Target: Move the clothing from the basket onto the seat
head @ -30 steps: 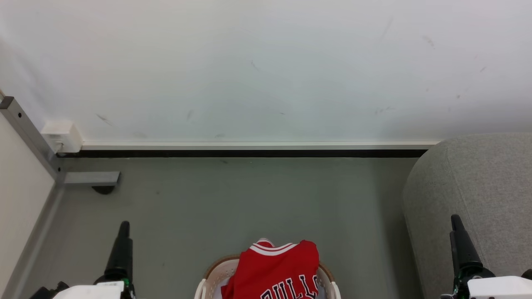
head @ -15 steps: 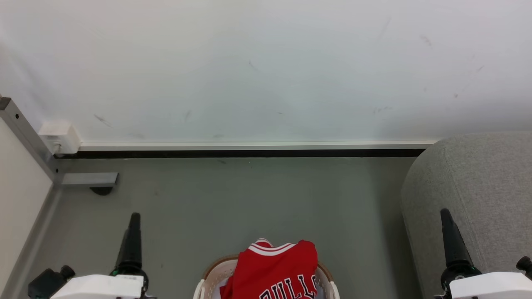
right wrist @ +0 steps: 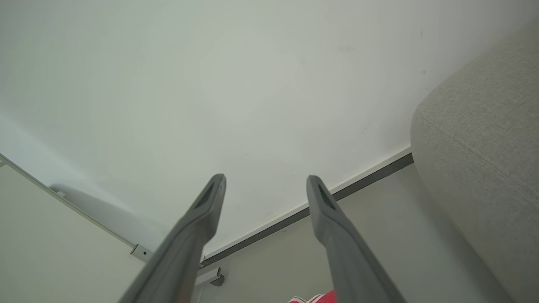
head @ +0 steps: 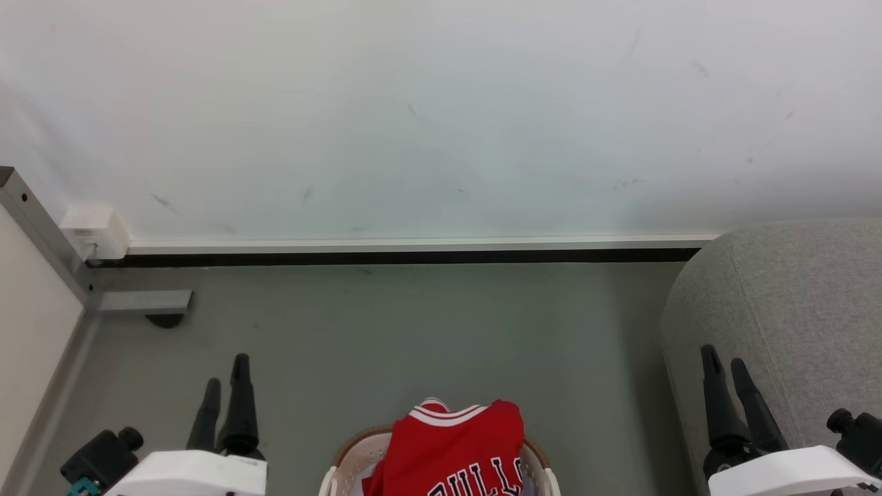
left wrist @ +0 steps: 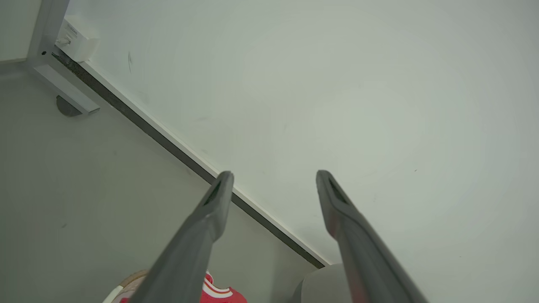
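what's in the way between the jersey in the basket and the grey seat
Nothing visible. The red jersey lies on top in the basket, and only bare floor separates the basket from the seat to its right. The open right gripper hangs near the seat's side.

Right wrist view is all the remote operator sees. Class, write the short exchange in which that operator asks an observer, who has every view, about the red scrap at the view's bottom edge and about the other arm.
Operator: What is the red scrap at my bottom edge?
Observer: It is a red jersey with black BULLS lettering, lying heaped in an off-white holed basket with a brown rim.
Operator: Is the other arm busy with it?
Observer: No. The left gripper is open and empty, off to the basket's left, above the floor and clear of the jersey.
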Tool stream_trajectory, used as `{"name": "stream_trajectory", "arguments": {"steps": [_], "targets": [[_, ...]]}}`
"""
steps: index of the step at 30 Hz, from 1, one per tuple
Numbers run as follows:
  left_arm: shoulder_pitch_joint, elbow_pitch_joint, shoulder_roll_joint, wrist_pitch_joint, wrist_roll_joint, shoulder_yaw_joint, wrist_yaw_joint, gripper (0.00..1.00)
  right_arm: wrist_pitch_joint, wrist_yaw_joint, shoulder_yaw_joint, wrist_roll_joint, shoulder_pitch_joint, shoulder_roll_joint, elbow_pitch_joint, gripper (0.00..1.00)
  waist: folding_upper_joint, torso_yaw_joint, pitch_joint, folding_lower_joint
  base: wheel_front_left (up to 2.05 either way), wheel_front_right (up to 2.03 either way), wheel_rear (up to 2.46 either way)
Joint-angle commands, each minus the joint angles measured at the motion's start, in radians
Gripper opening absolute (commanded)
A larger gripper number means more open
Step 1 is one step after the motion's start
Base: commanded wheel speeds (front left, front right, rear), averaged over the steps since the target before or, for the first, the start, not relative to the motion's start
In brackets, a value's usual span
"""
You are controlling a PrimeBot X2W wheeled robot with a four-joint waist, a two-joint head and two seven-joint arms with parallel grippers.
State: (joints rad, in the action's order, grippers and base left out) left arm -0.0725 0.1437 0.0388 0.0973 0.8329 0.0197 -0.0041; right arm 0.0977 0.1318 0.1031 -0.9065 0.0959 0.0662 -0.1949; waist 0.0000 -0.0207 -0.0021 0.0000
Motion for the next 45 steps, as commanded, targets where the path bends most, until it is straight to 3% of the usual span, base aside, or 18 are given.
{"name": "stream_trajectory", "arguments": {"steps": [1,15,45], "targets": [[-0.005,-0.017,0.009,0.012,-0.037,-0.004,0.007,1.0,0.011,-0.001,0.008,0.055,0.019,0.009,0.002,1.0,0.0,-0.001,-0.001,0.0,0.0,0.0,0.0],[0.008,-0.014,0.011,0.05,-0.225,-0.02,0.039,1.0,0.05,-0.001,0.03,0.29,0.024,0.006,-0.048,1.0,0.0,-0.004,-0.003,0.0,0.0,0.0,0.0],[0.016,-0.011,0.014,0.12,-0.506,-0.042,0.075,1.0,0.119,-0.002,0.084,0.527,0.049,-0.005,-0.086,1.0,0.0,-0.027,-0.006,0.0,0.0,0.0,0.0]]}}
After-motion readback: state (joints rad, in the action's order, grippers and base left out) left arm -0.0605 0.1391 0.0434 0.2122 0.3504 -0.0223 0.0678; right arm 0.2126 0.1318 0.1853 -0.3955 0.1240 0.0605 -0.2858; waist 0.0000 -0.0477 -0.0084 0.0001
